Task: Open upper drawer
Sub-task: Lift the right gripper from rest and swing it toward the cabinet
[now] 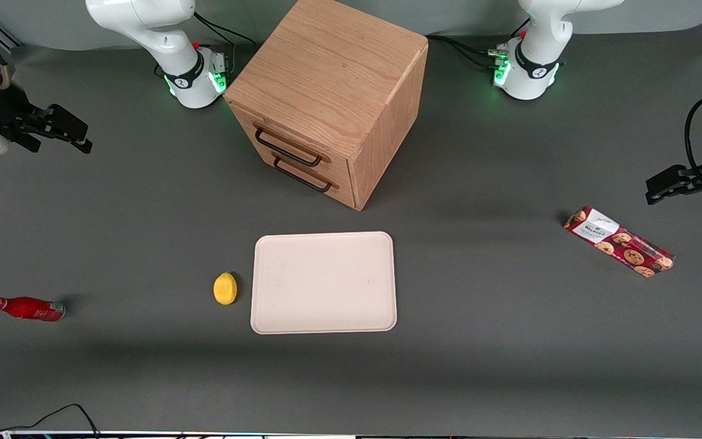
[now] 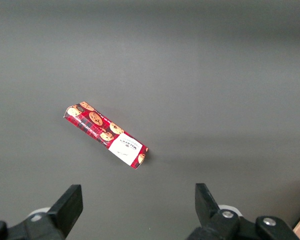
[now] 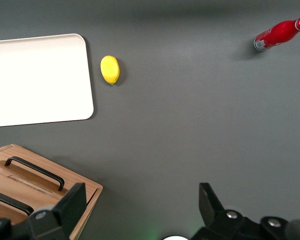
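Note:
The oak cabinet stands at the middle of the table, farther from the front camera than the tray. Its upper drawer is shut, with its thin black handle above the lower drawer's matching handle. Both handles also show in the right wrist view, the upper handle and the lower handle. My right gripper hangs open and empty above the table, well off toward the working arm's end, apart from the cabinet. Its fingers stand wide apart.
A cream tray lies nearer the front camera than the cabinet, with a yellow lemon beside it. A red bottle lies toward the working arm's end. A red cookie box lies toward the parked arm's end.

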You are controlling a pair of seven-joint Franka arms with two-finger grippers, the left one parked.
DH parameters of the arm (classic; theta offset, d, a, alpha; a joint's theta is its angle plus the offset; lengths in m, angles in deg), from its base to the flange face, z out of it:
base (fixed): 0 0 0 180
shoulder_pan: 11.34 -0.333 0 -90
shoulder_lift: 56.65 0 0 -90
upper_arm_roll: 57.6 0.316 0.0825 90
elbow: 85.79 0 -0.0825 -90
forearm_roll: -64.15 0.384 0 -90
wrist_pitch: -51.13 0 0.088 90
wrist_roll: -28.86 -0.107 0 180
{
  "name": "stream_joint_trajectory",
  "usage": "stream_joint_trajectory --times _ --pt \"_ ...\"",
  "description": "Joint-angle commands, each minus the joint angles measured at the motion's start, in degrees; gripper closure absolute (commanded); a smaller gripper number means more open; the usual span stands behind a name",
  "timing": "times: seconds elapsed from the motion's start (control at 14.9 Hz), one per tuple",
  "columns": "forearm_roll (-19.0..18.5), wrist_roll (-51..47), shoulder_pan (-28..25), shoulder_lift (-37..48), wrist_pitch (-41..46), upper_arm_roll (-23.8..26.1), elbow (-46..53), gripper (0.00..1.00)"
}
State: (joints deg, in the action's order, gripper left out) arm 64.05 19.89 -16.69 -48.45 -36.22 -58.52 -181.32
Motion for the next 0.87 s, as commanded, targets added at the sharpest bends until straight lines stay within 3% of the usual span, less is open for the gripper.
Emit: stream_joint_trajectory --times 0.0,0.47,0.81 --pt "1.1 1.2 0.0 -0.6 1.5 -0.5 1.4 0.0" --pt "1.1 0.5 -1.1 -0.8 4.0 0.5 1.7 0.0" --pt "1.1 0.0 -1.0 -0.5 5.4 11.4 1.6 0.0"
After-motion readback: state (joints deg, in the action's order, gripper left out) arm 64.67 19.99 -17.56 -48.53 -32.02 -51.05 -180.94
